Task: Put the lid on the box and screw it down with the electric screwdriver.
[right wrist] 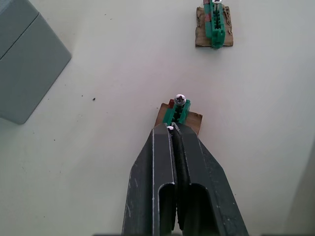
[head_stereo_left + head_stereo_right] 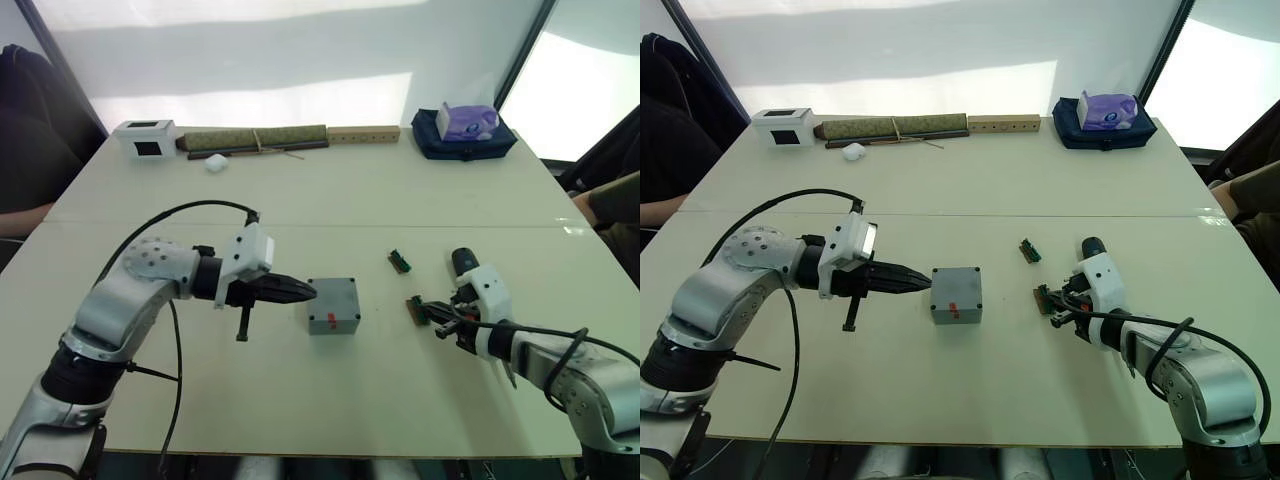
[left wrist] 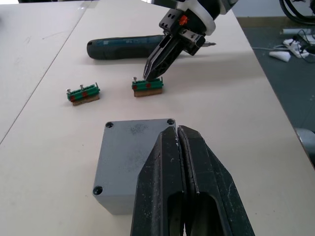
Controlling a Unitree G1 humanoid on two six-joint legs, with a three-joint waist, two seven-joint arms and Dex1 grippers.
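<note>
Closed and holding nothing, the left gripper (image 3: 179,142) hangs with its tips in the air just left of the lidded box (image 2: 333,305), while the right gripper (image 1: 171,129), pinched on a screw in the green holder (image 1: 178,112), has the electric screwdriver (image 3: 129,45) lying crosswise just behind it.

A pale desk (image 2: 330,200) carries everything, with a seam running across it just beyond the box (image 2: 333,305). The box, grey with a red mark on its near side and its lid in place, sits on the near half. To the right of the box lie two small green screw holders (image 2: 400,261), one farther back, the other (image 2: 415,308) nearer and level with the box. The electric screwdriver (image 3: 128,46) lies flat beyond these holders. Well behind the box, along the far edge, rest a white box with a black window (image 2: 146,138), a white wad (image 2: 215,162), a long green roll (image 2: 255,138), a wooden strip (image 2: 362,134) and a purple tissue box on a dark blue bag (image 2: 463,135).
</note>
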